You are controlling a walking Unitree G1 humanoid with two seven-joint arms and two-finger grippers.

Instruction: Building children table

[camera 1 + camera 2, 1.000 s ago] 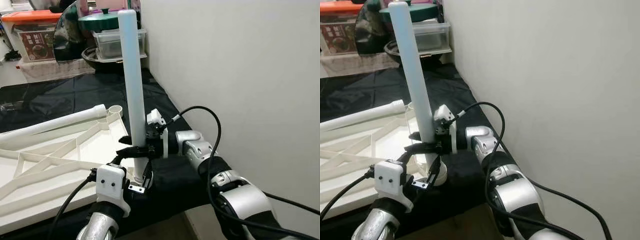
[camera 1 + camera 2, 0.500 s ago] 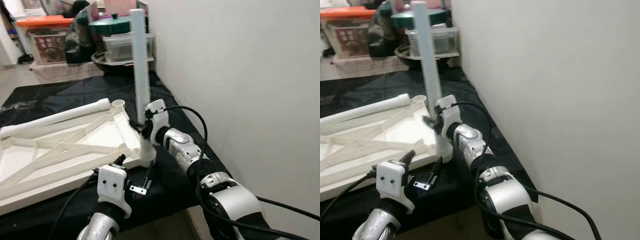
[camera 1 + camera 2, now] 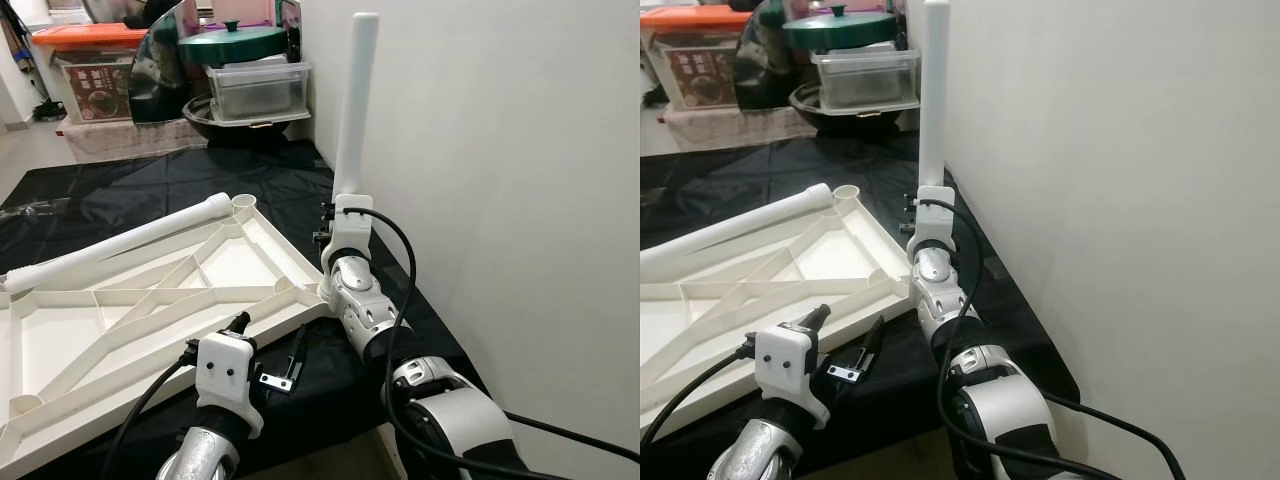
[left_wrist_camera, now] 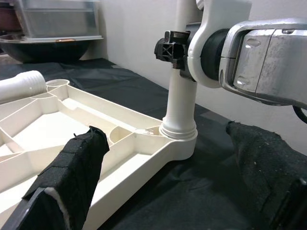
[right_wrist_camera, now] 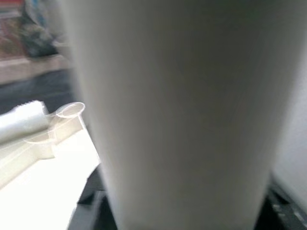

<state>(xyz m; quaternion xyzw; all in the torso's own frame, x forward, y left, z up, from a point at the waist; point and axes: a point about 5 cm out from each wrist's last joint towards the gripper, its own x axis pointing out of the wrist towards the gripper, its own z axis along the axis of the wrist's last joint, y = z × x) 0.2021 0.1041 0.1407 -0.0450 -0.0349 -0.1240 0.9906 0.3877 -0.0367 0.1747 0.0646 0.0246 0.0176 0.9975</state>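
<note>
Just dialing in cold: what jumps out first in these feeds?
A white table leg stands upright in the corner socket of the upturned white tabletop frame, close to the wall, with the right claw around it. A second leg lies along the frame's far edge. The left claw hangs open just short of the socketed corner.

A white ribbed table top lies upside down on the black worktop. One white leg stands upright in its near right corner socket; another leg lies along its far edge.
</note>
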